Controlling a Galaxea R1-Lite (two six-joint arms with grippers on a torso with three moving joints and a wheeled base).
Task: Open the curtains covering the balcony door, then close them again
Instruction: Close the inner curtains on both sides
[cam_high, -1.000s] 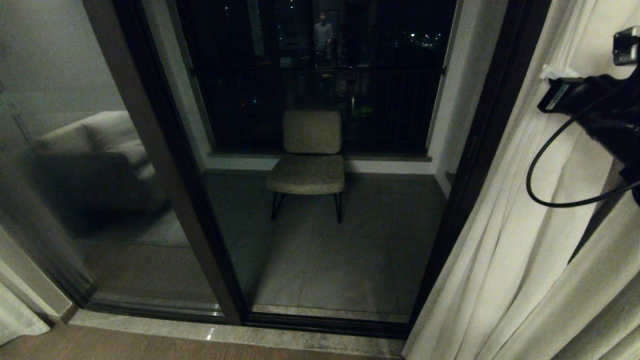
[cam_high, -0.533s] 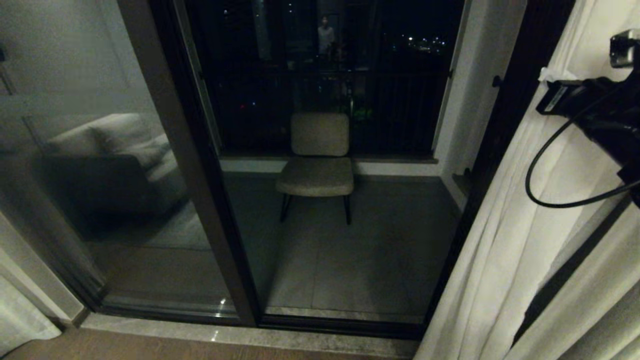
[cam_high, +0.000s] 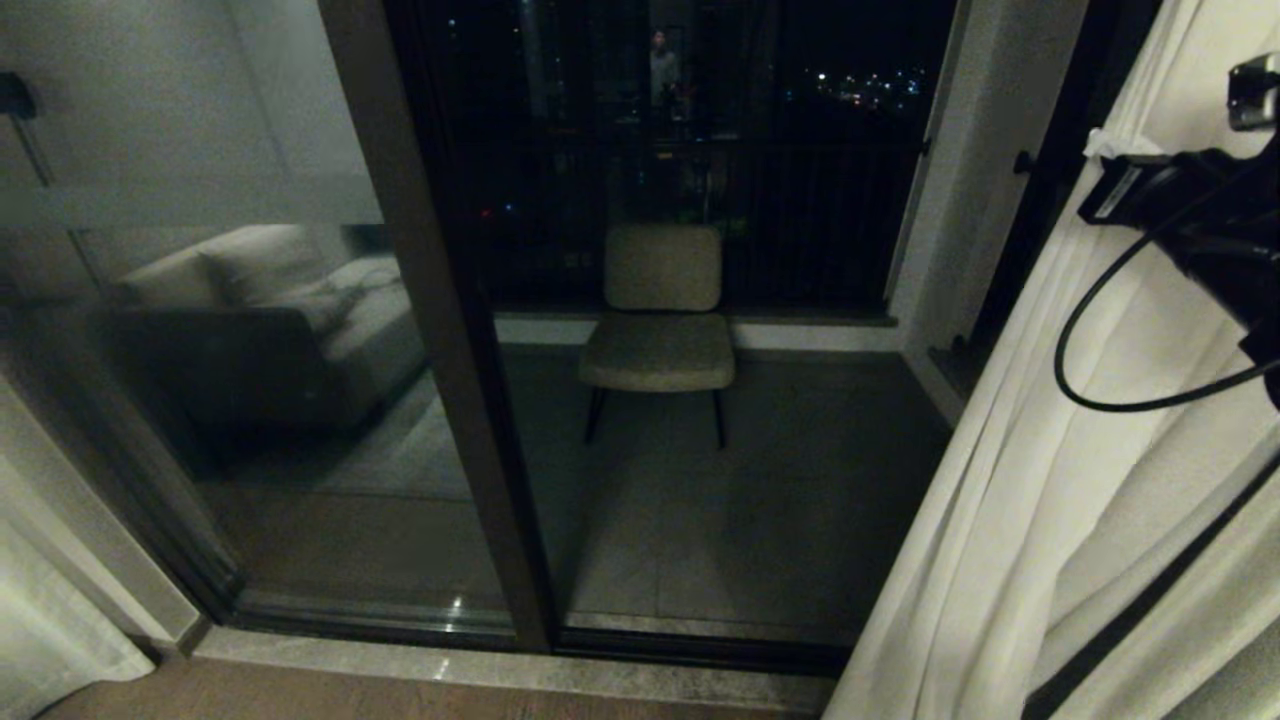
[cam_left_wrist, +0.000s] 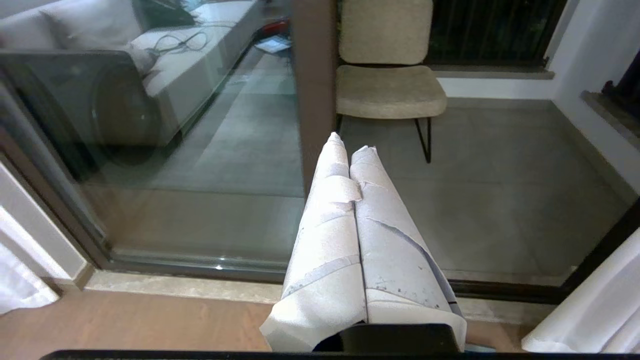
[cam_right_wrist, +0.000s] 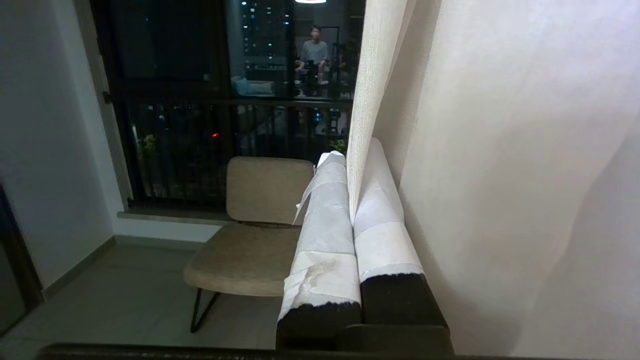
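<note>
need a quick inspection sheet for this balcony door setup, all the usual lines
surface: wood floor indoors, grey tiles on the balcony.
job's things: right curtain bunched at the right; left curtain at the far left; balcony door glass uncovered.
clutter: nothing seen.
grippers: right end effector shut on the curtain edge; left end effector shut, empty.
cables: black cable looping off the right arm.
surroundings: beige chair on the balcony, sofa reflection, person's reflection.

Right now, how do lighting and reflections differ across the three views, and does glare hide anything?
Head view: dim and murky; the balcony door glass mirrors a sofa, the chair stays readable. Left wrist view: brighter, the same sofa reflection veils the glass, shut left gripper sharp. Right wrist view: the curtain is evenly lit in the right gripper; a person's reflection shows in the dark far pane.
</note>
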